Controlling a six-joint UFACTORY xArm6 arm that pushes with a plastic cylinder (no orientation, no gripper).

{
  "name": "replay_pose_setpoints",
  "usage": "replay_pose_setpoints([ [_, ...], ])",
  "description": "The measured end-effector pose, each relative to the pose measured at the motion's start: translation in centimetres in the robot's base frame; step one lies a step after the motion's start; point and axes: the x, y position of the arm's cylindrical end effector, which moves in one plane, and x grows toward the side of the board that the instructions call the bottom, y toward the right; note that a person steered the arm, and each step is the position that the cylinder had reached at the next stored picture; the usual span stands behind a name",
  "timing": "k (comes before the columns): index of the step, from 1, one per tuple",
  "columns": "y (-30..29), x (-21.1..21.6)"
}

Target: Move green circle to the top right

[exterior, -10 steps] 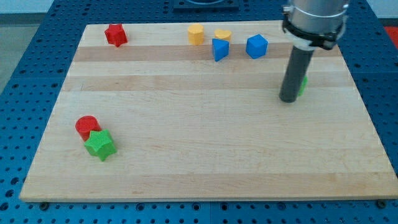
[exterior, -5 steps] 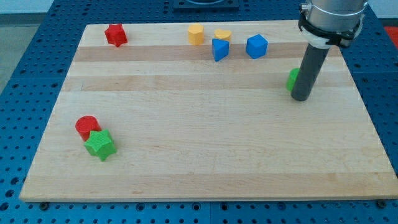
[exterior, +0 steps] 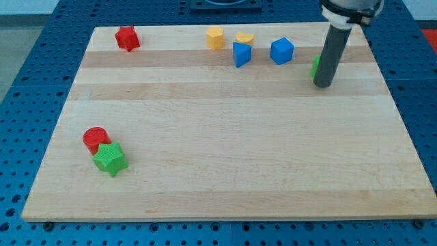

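Observation:
The green circle (exterior: 315, 67) lies near the board's top right and is mostly hidden behind my rod; only a green sliver shows on the rod's left side. My tip (exterior: 323, 85) rests on the board right against the circle, at its lower right. The blue hexagon-like block (exterior: 281, 50) sits to the circle's left.
A blue triangle-like block (exterior: 241, 53), a yellow heart (exterior: 244, 38) and a yellow block (exterior: 216, 37) stand along the top. A red star (exterior: 127, 37) is at the top left. A red circle (exterior: 95, 139) and a green star (exterior: 110, 158) touch at the lower left. The wooden board (exterior: 225, 171) lies on a blue pegboard.
My tip swung from the circle's left to its right, then moved up the view. The green circle moved up with it, from about mid-right toward the top right.

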Motion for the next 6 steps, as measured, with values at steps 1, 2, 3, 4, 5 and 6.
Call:
replay_pose_setpoints([
  [1,0.0,-1.3],
  [2,0.0,-2.3],
  [3,0.1,-3.4],
  [4,0.1,-4.6],
  [5,0.1,-5.4],
  [6,0.2,-6.4],
])
